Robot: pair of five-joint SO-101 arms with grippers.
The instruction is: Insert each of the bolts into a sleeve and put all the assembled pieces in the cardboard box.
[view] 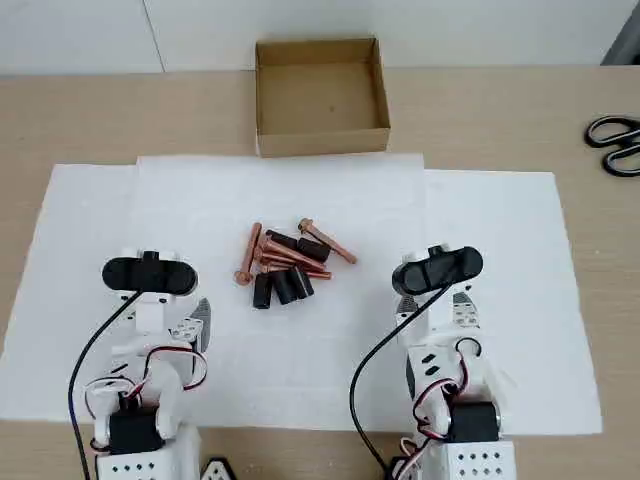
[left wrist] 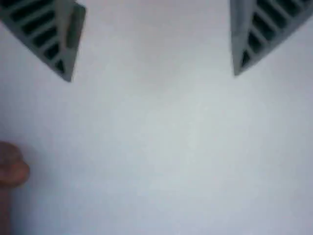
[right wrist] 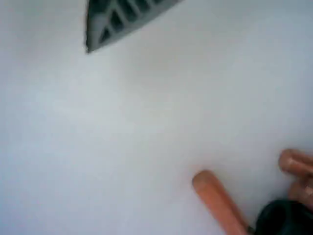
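Overhead camera looks down; 2 wrist cameras closely face white sheet (view: 330,345).

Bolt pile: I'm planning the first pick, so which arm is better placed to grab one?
Probably left: the left gripper is open, and in the high view it lies nearer the bolts.

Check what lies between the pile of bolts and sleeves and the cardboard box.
Only bare white sheet. In the high view, the stretch from the pile to the front wall of the cardboard box holds nothing else.
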